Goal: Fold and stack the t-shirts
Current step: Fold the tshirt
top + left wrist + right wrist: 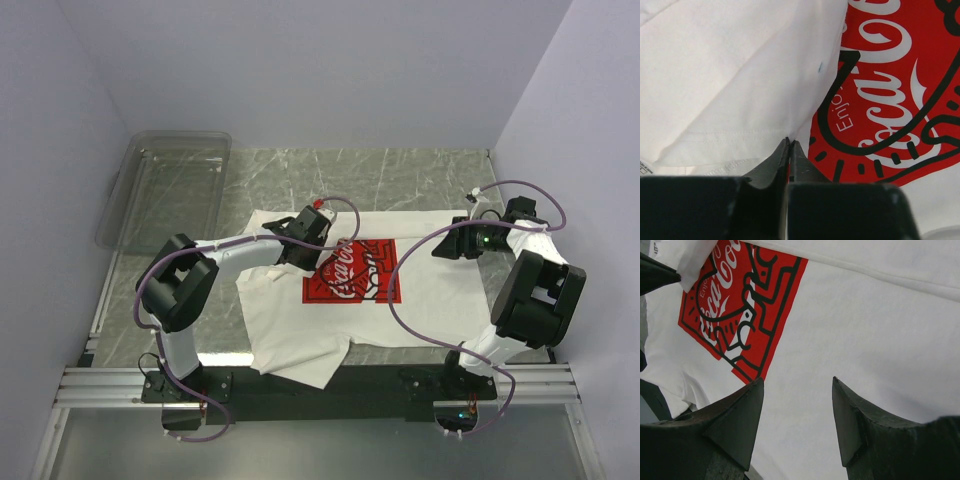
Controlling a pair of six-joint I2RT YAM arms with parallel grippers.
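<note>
A white t-shirt (430,300) with a red Coca-Cola print (352,272) lies spread on the marble table. Its left part is folded inward, over the print's left edge. My left gripper (308,252) is shut on that folded white fabric (730,75) beside the print (900,75); the jaws (789,142) are pressed together with cloth between them. My right gripper (443,247) is open and empty, hovering above the shirt's right side. In the right wrist view its fingers (797,382) frame plain white cloth (865,330), with the print (740,305) to the upper left.
A clear plastic bin (170,185) stands at the back left of the table. Purple cables loop from both arms over the shirt. The shirt's lower left sleeve (300,365) hangs over the dark front rail (400,380). Walls close in on both sides.
</note>
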